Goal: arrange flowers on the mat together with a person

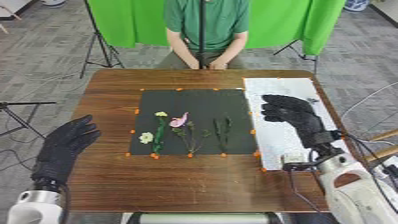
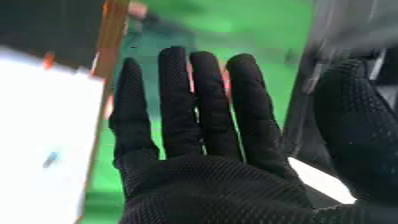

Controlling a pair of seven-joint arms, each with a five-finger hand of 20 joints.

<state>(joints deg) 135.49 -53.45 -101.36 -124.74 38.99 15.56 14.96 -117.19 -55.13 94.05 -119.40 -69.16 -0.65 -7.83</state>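
In the head view, my right hand (image 1: 291,111) is over the white sheet, relaxed and holding nothing; the right wrist view shows the same hand (image 2: 209,175) with straight fingers. My left hand (image 1: 67,147) stands open by the table's left edge. On the dark mat (image 1: 191,97) lie a yellow-white flower (image 1: 147,137), another pale flower (image 1: 161,114) on a green stem, a pink flower (image 1: 179,120) with a thin branching stem beneath it, and green stems (image 1: 222,132) to their right. The person's hands are together at the far table edge, off the flowers.
A white sheet (image 1: 274,90) lies right of the mat, with a small dark item (image 1: 313,100) near its far right. Orange markers line the mat's edges. The brown table (image 1: 178,187) extends in front.
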